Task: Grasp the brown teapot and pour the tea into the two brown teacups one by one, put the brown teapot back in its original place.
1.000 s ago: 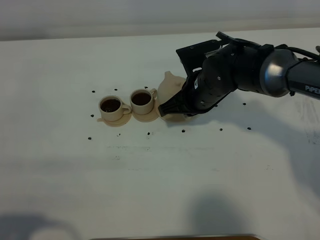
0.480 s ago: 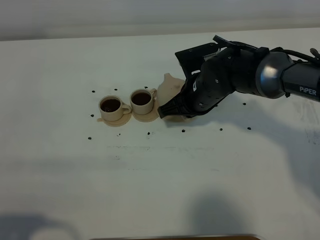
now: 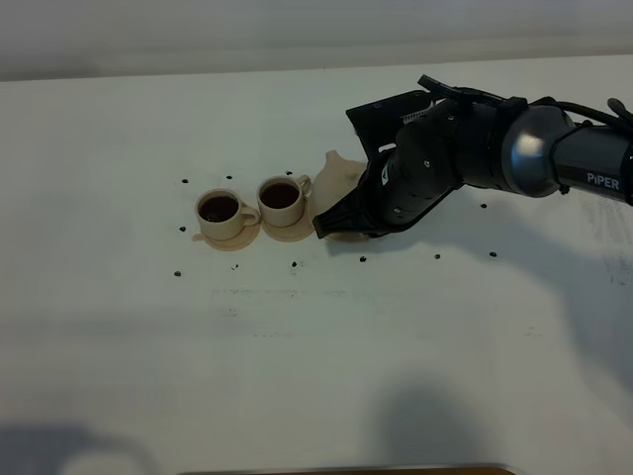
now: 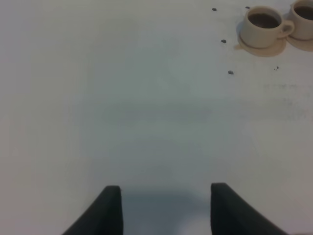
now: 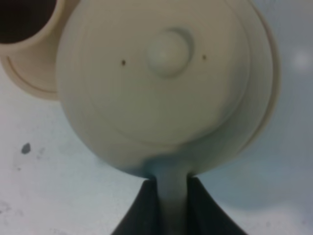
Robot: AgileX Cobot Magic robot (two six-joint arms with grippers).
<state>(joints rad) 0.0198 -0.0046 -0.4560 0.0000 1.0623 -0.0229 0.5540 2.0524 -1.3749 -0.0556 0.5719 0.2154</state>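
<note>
The brown teapot (image 3: 338,176) shows only partly in the high view, behind my right gripper (image 3: 334,220). Seen from the right wrist, the brown teapot (image 5: 161,78) is upright, with its knobbed lid on. My right gripper (image 5: 168,188) is shut on its loop handle. The rim of the original place (image 5: 270,73), a wide saucer plate, shows directly under the pot; I cannot tell whether the pot touches it. The two brown teacups (image 3: 220,211) (image 3: 281,196) stand on their saucers to the left, both dark with tea. My left gripper (image 4: 166,208) hangs open over bare table.
Small dark specks (image 3: 294,264) are scattered on the white table (image 3: 316,346) around the cups and pot. The nearer cup (image 5: 22,19) and its saucer (image 5: 27,73) lie right beside the teapot. The right arm (image 3: 465,158) covers the area behind the pot.
The right gripper has sunk slightly with the teapot, so less of the plate shows beneath it. Cups and left gripper have not moved.
</note>
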